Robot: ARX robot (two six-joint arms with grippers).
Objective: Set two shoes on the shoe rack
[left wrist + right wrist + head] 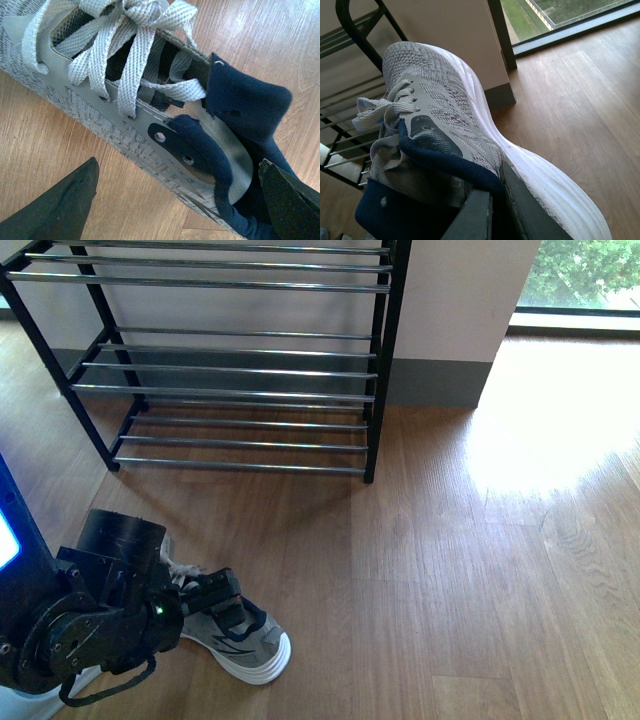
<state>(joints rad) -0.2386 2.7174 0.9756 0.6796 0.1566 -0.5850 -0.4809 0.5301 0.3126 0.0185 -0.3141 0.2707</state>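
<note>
One grey knit shoe [245, 640] with a white sole lies on the wooden floor at the lower left. My left gripper [225, 602] is down over it. Seen from the left wrist, that shoe [115, 80] fills the view with its grey laces and navy collar, and the left gripper [178, 165] is open, one finger outside the shoe's side wall and the other by the navy lining. My right gripper [495, 200] is shut on the navy collar of the second shoe [445, 100], held off the floor. The shoe rack [240, 370] stands at the back left, its shelves bare.
A wall with a grey skirting board [440, 380] runs behind the rack, and a window [585, 275] is at the far right. Wooden floor [480, 570] spreads to the right. The rack's black frame [357, 37] is well beyond the held shoe.
</note>
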